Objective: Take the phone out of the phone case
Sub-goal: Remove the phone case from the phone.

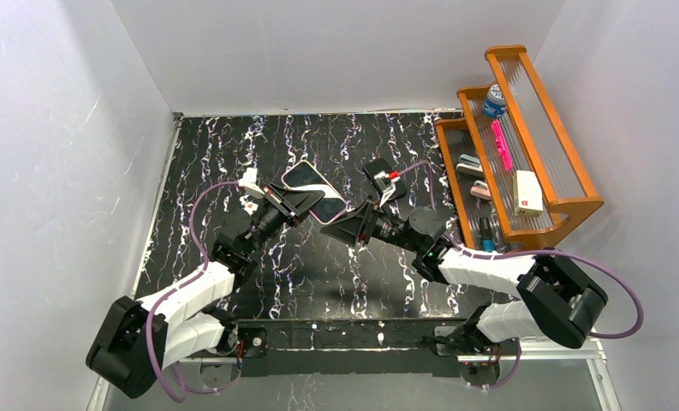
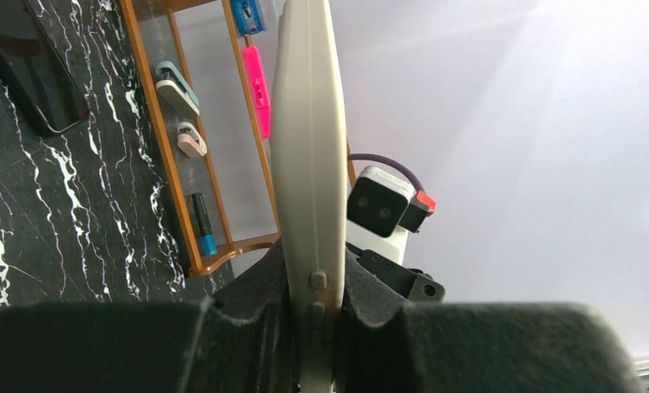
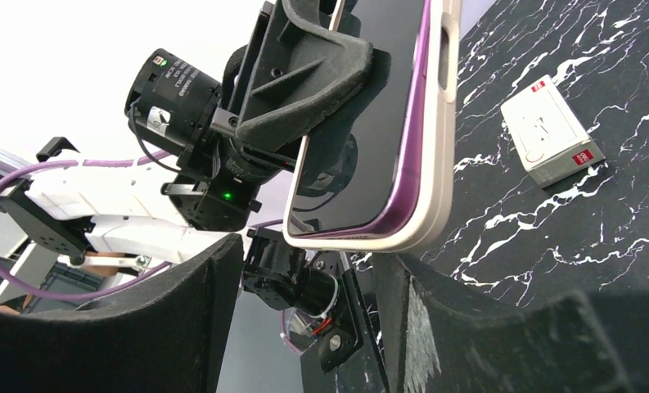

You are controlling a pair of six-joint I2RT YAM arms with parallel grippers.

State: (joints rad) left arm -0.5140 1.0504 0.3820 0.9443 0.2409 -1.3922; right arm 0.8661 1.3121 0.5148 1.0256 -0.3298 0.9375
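The phone [image 1: 316,189], dark-screened with a purple rim, sits in a cream case [image 2: 304,147] and is held tilted above the black marble table. My left gripper [image 1: 294,203] is shut across the phone's thickness at one long edge; in the left wrist view [image 2: 313,282] both pads press the case near its side buttons. In the right wrist view the screen [image 3: 370,139] faces the camera, with the cream case [image 3: 439,172] around its edge. My right gripper [image 1: 342,224] is open, its pads [image 3: 468,327] spread wide just below the phone's lower end [image 3: 362,233], close to the case corner.
A wooden rack [image 1: 524,145] at the right holds a pink marker, a bottle, a white box and small items. A black flat device [image 2: 30,74] lies on the table near it. A small white box with a red label [image 3: 554,131] lies on the table.
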